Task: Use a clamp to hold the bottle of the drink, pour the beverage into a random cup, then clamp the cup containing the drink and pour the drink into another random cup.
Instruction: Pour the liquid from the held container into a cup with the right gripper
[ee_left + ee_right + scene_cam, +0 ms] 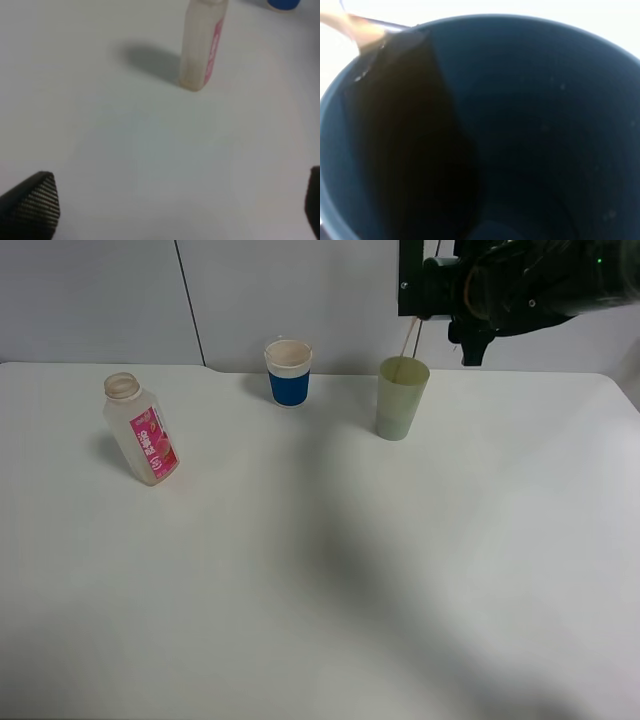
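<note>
While the right gripper (480, 295) holds a dark cup (520, 130) tilted above the pale green cup (402, 398), a thin brown stream (410, 338) falls into the green rim. Its jaws are clamped on that dark cup — any drift sideways would probably send the stream past the narrow mouth onto the table (330, 580). Tilting too fast could overshoot or splash. The left gripper (170, 210) hangs spread wide and empty, near the uncapped bottle (141, 429); the blue cup (288, 372) stands behind, apart.
</note>
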Robot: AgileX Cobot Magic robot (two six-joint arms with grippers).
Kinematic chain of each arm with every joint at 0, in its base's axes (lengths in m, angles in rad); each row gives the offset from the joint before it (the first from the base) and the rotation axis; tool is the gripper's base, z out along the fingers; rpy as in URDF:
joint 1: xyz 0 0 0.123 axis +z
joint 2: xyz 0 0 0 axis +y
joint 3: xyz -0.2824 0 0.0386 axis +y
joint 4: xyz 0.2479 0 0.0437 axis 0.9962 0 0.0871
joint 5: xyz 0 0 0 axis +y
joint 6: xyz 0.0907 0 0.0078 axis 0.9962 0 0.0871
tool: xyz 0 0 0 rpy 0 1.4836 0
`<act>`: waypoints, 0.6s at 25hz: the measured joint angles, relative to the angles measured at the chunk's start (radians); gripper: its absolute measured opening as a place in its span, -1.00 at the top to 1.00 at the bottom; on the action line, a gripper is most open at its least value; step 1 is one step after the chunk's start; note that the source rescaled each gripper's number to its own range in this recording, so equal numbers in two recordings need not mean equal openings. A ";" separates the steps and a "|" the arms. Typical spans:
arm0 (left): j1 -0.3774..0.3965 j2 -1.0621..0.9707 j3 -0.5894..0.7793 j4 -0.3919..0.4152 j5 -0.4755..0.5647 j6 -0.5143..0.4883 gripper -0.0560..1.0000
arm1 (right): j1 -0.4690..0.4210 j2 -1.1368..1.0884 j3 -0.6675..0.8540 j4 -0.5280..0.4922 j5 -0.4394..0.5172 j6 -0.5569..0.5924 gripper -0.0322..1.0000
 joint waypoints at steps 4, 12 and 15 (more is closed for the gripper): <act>0.000 0.000 0.000 0.000 0.000 0.000 -1.00 | 0.004 0.013 0.000 -0.001 0.008 -0.051 0.93; 0.000 0.000 0.000 0.000 0.000 0.000 -1.00 | 0.014 0.030 0.000 -0.001 0.026 -0.165 0.93; 0.000 0.000 0.000 0.000 0.000 0.000 -1.00 | 0.014 0.030 0.000 -0.001 0.028 -0.211 0.93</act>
